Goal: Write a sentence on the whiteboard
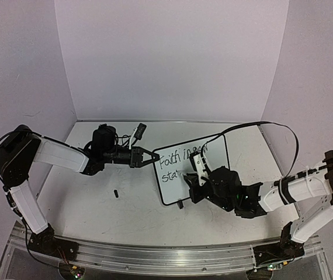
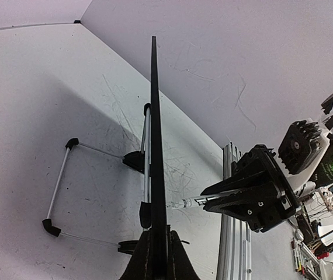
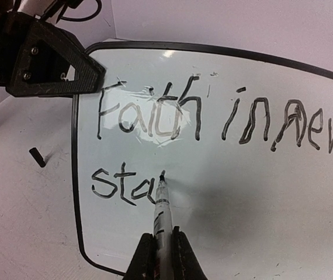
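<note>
The whiteboard (image 1: 175, 189) stands right of centre on the worktop (image 1: 96, 204), its left edge clamped by the left hand (image 1: 146, 157). The marker (image 3: 162, 204) is gripped in the closed right hand (image 3: 160, 245), with its tip at "sta" in the sentence (image 3: 213, 116) (second line unfinished). Excess tip pressure could tip the board backward, and a slackened clamp would let strokes skew.

From above, the right tool (image 1: 194, 178) hides the end of the sentence (image 1: 175, 156). The black bit (image 1: 115, 193) on the worktop (image 1: 96, 210) is too small to name.
</note>
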`<state>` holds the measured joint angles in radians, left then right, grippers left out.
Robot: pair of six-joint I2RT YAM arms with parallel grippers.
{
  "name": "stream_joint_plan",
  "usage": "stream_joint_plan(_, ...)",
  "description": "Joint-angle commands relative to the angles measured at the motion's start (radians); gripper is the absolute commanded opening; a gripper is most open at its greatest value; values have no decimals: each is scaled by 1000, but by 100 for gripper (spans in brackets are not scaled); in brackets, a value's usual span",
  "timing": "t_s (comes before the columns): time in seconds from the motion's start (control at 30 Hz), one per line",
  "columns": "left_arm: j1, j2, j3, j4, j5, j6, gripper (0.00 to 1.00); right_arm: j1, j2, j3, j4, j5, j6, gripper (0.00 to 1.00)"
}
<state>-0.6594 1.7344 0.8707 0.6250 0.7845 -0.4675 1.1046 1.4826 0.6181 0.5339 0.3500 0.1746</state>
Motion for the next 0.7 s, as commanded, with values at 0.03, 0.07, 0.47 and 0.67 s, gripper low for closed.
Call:
stream_joint_plan(0.03, -37, -12, 33, -23, 99, -1, 0, -2, -21, -26, -32, -3, 32, 0)
stream_joint_plan(0.07, -37, -11, 33, -23, 99, -2, 0, -1, -21, -28, -34, -3, 34, 0)
stream_joint_plan(0.47, -37, -12, 31, -23, 99, 0, 0, 9, -25, -42, -40, -18, 49, 0)
stream_joint_plan(0.67, -37, -12, 31, -24, 99, 0, 0, 13, -27, -46, -41, -22, 54, 0)
